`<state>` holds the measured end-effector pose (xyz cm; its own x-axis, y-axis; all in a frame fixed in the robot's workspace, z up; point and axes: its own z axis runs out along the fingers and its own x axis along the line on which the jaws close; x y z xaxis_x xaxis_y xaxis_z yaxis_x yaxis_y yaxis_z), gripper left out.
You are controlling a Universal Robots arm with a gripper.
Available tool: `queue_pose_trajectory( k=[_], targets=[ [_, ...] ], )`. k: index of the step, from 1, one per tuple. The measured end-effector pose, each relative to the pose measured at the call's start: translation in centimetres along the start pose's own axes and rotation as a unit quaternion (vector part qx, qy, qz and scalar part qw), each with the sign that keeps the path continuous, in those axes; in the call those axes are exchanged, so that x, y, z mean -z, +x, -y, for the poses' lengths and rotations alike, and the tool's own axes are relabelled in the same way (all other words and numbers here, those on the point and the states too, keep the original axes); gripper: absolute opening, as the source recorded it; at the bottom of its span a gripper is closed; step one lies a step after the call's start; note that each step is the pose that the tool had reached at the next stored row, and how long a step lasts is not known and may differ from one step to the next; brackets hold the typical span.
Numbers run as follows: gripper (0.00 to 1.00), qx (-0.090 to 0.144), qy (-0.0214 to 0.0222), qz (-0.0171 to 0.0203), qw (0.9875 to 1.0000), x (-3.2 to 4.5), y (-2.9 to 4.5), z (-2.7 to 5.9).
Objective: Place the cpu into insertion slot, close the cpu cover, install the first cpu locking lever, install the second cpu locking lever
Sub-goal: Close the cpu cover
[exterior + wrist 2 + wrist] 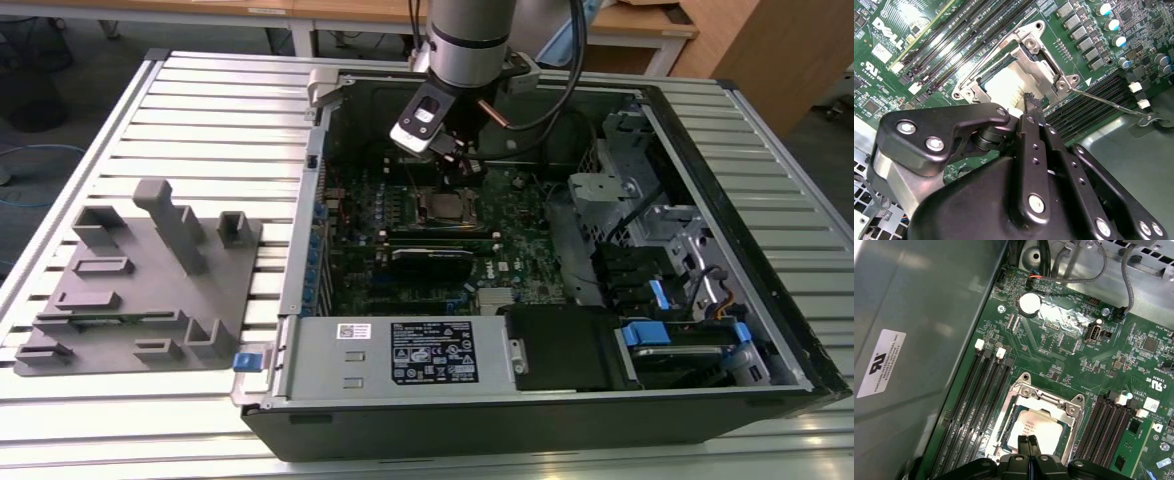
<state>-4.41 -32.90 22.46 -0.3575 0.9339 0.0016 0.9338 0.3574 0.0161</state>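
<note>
Reaching down into the open computer case (561, 420) on the table (200, 90), the claw (451, 160) has its fingers (1024, 444) pressed together into one narrow blade and pinches nothing. Directly beneath its tips sits the insertion slot (447, 207), and the cpu (1036, 425) already lies in it, dull silver top facing up. The cpu cover (1049, 399) appears to be folded down flat around the chip, its square cutout framing the metal top, so the first two steps look done or very nearly so. In the second wrist view the tips stand at the edge of the cover nearest the claw, at or just above the metal; I cannot tell whether they touch. Just beyond the claw, a thin locking lever (1109, 103) sticks out from a corner of the socket over the memory slots (1084, 112), apart from the frame and, as far as I can judge, not latched. The step in hand therefore seems to be seating the cover and starting on the first lever. I judge that a move from here calls for a firm, straight push with the tips kept on frame or wire, clear of the chip's top and the green board (1064, 340), since the thin rod could slip off the blade.
</note>
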Motion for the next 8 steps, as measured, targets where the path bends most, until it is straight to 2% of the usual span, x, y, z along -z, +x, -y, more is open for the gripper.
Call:
queue_pose_trajectory(
  k=[8],
  targets=[
    [0.11, 0.002, 0.0, -0.0001, 1.0, 0.0, 0.0, 0.0]
  ],
)
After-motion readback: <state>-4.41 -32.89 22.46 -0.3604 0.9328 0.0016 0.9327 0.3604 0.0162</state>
